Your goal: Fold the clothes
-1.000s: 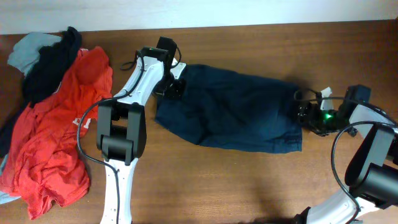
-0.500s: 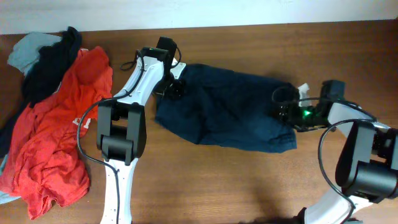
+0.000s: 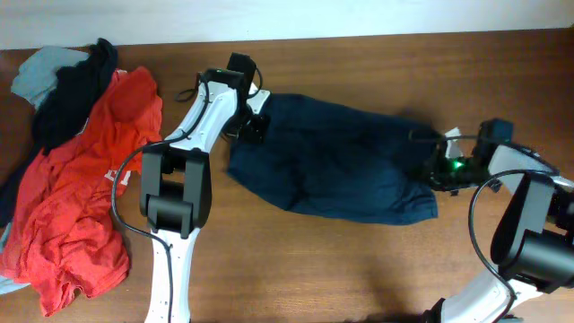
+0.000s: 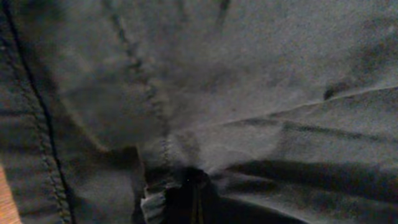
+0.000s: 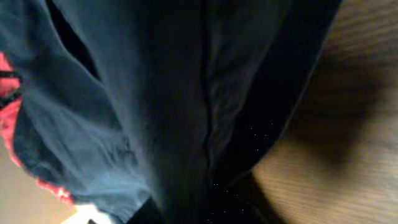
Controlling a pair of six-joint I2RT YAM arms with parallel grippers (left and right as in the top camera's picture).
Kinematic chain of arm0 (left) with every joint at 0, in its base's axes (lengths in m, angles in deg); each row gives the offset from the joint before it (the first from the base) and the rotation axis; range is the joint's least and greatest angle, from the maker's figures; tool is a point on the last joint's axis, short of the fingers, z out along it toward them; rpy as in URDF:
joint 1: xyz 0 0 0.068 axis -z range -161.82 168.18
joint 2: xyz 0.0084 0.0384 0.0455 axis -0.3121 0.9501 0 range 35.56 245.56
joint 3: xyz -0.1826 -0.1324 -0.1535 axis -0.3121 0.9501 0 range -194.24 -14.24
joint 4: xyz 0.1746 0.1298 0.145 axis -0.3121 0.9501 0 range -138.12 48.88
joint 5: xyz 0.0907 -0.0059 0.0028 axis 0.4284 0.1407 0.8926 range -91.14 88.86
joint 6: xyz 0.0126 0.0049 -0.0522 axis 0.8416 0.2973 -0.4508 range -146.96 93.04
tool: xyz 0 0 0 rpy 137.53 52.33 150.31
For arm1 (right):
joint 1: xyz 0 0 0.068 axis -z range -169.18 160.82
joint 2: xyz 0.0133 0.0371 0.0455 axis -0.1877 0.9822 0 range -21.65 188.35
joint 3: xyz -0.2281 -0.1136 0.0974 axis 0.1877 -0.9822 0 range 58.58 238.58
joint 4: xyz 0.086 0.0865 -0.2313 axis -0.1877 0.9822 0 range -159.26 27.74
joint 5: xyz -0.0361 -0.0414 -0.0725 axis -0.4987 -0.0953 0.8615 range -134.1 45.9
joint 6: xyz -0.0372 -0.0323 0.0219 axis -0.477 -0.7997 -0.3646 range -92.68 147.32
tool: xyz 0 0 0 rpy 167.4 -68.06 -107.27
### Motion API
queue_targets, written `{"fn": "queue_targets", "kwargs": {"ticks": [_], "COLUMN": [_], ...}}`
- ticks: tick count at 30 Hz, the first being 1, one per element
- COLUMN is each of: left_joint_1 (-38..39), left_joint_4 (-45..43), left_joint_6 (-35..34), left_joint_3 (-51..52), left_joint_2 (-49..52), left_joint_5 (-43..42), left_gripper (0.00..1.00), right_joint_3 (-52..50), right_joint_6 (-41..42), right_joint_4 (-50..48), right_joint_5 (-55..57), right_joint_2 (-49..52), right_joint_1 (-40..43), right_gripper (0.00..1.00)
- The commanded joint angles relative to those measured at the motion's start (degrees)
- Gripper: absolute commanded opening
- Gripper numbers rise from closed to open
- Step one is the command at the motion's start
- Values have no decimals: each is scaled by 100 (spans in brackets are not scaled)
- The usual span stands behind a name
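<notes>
The clothes point(image 3: 332, 161), a plain navy garment, lie spread out flat across the middle of the wooden table. My left gripper point(image 3: 254, 126) sits at its upper left corner. In the left wrist view the navy cloth point(image 4: 249, 74) with its stitched seams fills the frame, and the left gripper point(image 4: 196, 199) is shut on a bunched fold. My right gripper point(image 3: 438, 168) is at the garment's right end. In the right wrist view the cloth point(image 5: 155, 93) runs down into the right gripper point(image 5: 205, 208), which is shut on its edge in deep shadow.
A heap of other garments lies at the table's left end: a bright red shirt point(image 3: 81, 206), a black garment point(image 3: 76, 94) and a pale blue-grey one point(image 3: 40, 72). Bare wood point(image 3: 359, 269) stretches in front of the navy garment.
The right gripper went from open to shut at the garment's right end. It moved left onto the cloth, then back right, and the cloth's right edge came with it. The left arm stayed put.
</notes>
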Motion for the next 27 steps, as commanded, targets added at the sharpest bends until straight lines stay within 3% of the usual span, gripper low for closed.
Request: {"fn": "queue_targets", "kwargs": {"ticks": [1, 8, 14, 18, 23, 27], "left_joint_1": [-48, -37, -26, 24, 96, 131], "left_joint_4": [26, 190, 138, 118, 98, 59], "left_joint_6": [-31, -31, -31, -33, -31, -33], "left_joint_3": [-24, -24, -24, -24, -26, -24], "left_joint_2": [254, 254, 254, 254, 254, 254], "left_joint_5": [109, 101, -155, -155, -153, -153], "left_gripper": [0, 0, 0, 0, 0, 0], "right_joint_3": [654, 1875, 2708, 2905, 2905, 2905], "right_joint_6": [-424, -595, -737, -662, 9, 315], "right_joint_4": [487, 1738, 2415, 2426, 2262, 2024], "right_joint_5": [146, 286, 297, 498, 1886, 2232], "right_joint_2": [-50, -66, -66, -66, -57, -57], "right_joint_1": [153, 44, -597, -1307, -2358, -3023], "right_gripper": [4, 4, 4, 4, 4, 4]}}
